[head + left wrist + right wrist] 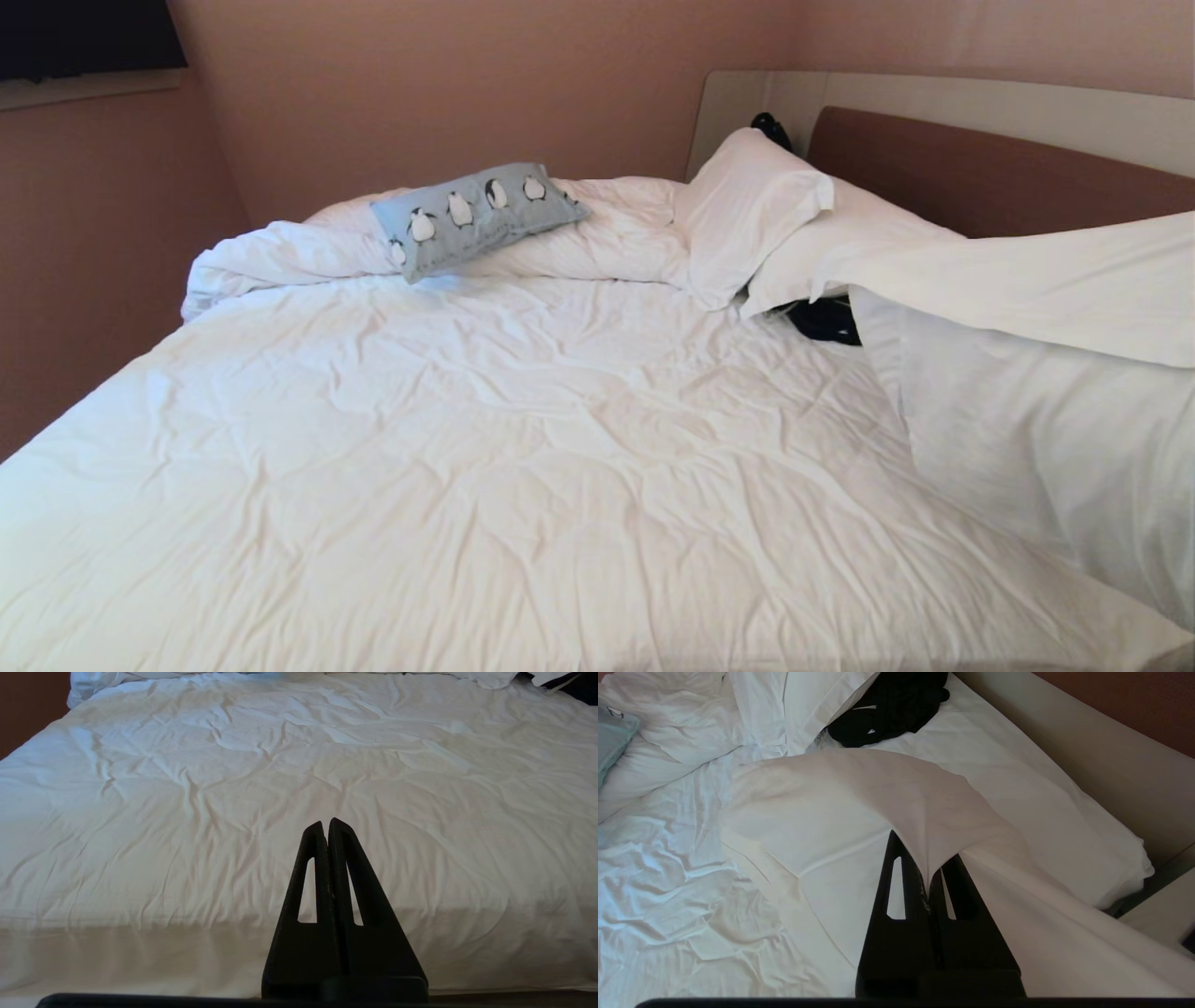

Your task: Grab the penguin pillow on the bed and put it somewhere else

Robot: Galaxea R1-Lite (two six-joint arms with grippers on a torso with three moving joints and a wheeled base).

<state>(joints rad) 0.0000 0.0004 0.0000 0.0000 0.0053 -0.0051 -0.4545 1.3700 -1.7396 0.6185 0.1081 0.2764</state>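
1. Jaws of the right gripper (930,877) were clamped on a fold of a white pillow (840,807), which hung lifted from the pinch and draped over the bed (523,485).
2. Jaws of the left gripper (327,828) were pressed together on nothing, low over the near edge of the bed, with only rumpled duvet (261,793) ahead of them.
3. Well away from both sets of jaws lay the penguin pillow (478,217), on the bunched roll of duvet at the far side of the bed; it was untouched, and in the right wrist view only its pale blue corner (611,742) showed, far off to one side of the pinch.
4. Beyond the right jaws, past the lifted pillow, a black garment (887,711) lay on the sheet beside another white pillow (747,210) that leaned toward the headboard (980,173).
5. Judged from this, the step in hand was not the task's own pick: the wrong pillow was held, and the penguin pillow remained where it lay.
6. The next move called for letting the white pillow go, carrying open jaws across the bed to the far roll of duvet, and closing on an edge of the penguin pillow. The reach looked long, so the body might have to come closer.
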